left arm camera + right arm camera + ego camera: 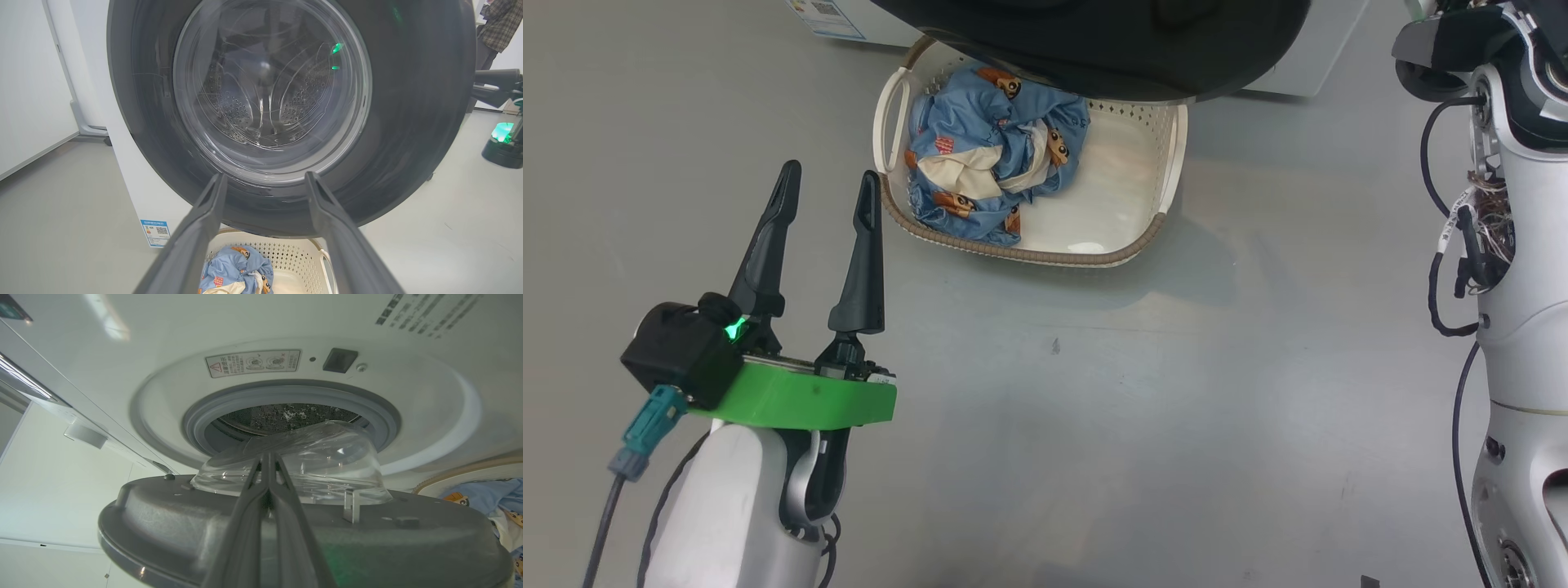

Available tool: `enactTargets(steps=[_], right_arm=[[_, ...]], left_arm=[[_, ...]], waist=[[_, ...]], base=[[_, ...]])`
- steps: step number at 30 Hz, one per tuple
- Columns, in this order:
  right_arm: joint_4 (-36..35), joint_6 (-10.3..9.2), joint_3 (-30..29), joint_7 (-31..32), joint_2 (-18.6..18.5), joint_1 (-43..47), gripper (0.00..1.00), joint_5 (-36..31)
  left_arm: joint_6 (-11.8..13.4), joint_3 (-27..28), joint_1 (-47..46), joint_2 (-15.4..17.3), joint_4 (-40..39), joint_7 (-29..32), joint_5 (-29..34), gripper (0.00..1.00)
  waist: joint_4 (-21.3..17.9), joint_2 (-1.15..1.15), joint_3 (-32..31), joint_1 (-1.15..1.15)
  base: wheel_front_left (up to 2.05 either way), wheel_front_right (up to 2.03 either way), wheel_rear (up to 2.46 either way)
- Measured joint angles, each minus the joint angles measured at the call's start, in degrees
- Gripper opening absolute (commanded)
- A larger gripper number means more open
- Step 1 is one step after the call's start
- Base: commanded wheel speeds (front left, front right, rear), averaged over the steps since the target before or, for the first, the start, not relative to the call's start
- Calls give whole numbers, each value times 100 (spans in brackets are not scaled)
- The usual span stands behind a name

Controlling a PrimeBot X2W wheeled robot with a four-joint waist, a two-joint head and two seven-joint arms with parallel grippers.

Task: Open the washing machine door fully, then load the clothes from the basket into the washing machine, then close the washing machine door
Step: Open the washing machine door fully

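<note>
You are facing the white front-loading washing machine (408,400), which is standing on the grey floor (1094,408) with its perforated steel drum (286,414) and grey gasket (204,428) showing in the right wrist view. Its door (412,106) is hanging partly open, angled away from the opening. In the head view its glossy black rim is reaching out over the far edge of the basket, and the clear glass bowl (269,81) at its centre is bulging toward the drum. The cream perforated basket (1029,255) is sitting on the floor just in front of the machine, below the door. The light blue clothes (988,147), printed with orange-brown cartoon figures and showing a cream patch, are lying bunched in its left half. Your left pincer (830,173) is hovering above the floor near the basket's left handle, its two fingers standing apart around nothing and pointing at the door's outer face. Your right pincer (267,457) is pressing its fingers (245,522) together with nothing gripped. Its tips are lying over the door's grey inner face at the foot of the bowl, and you cannot tell whether they are touching it. The small blue label (155,232) is sitting at the machine's lower corner, beside the basket.
</note>
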Motion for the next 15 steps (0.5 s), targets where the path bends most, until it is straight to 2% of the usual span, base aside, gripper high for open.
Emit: enactTargets(steps=[6, 15], right_arm=[[250, -79, 213, 458, -48, -83, 0, 64], [419, -88, 383, 983, -178, -174, 0, 166]], left_arm=[[4, 13, 1, 0, -11, 0, -7, 100], [33, 12, 1, 0, -35, 0, -47, 100]], waist=[[67, 0, 50, 0], [100, 0, 75, 0]], base=[[0, 0, 0], [0, 0, 0]])
